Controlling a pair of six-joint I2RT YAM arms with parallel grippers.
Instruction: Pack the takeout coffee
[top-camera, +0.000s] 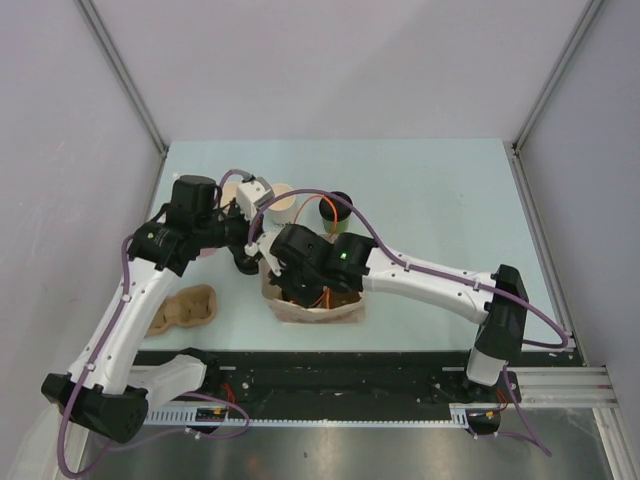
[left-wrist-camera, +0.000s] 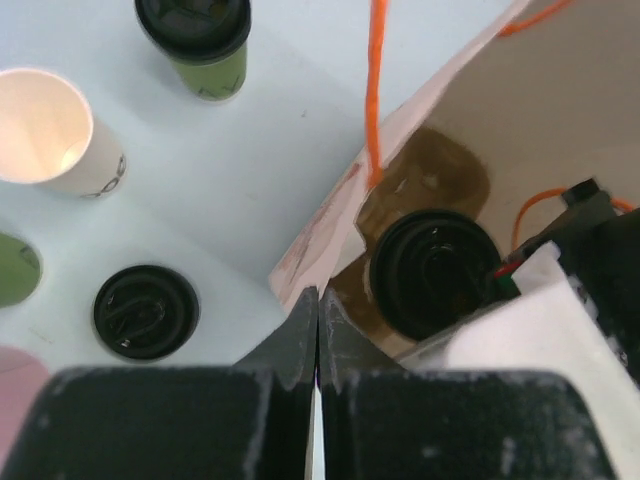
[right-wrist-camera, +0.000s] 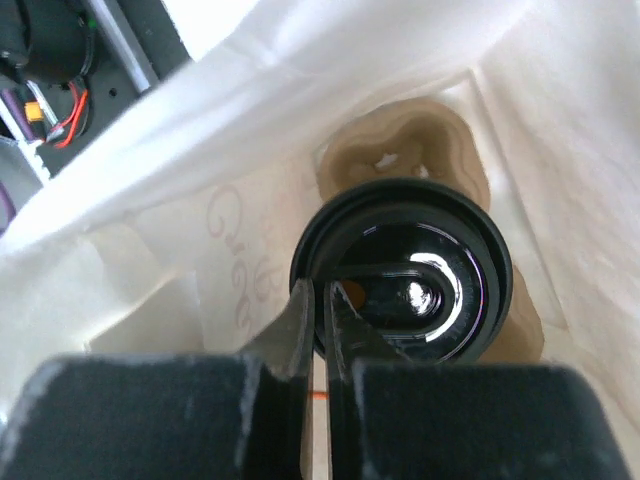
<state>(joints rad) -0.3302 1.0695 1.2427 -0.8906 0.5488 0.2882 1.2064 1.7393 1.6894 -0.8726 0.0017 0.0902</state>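
A takeout coffee cup with a black lid (right-wrist-camera: 420, 270) stands in a brown pulp carrier (right-wrist-camera: 400, 140) on the floor of the beige paper bag (top-camera: 345, 308); its side is hidden. My right gripper (right-wrist-camera: 322, 295) reaches down into the bag and is shut on the near rim of that lid. The left gripper (left-wrist-camera: 318, 300) is shut on the bag's top edge (left-wrist-camera: 330, 225), with the same lidded cup (left-wrist-camera: 435, 270) visible inside. On the table behind the bag, a green-sided cup with a black lid (left-wrist-camera: 195, 40) stands next to a white-sided cup (left-wrist-camera: 50, 130) that is open on top.
A loose black lid (left-wrist-camera: 145, 310) lies on the table left of the bag. An orange bag handle (left-wrist-camera: 375, 90) hangs over the opening. A second pulp carrier (top-camera: 188, 308) lies near the table's front left. A pink cup edge (left-wrist-camera: 15, 385) shows at lower left.
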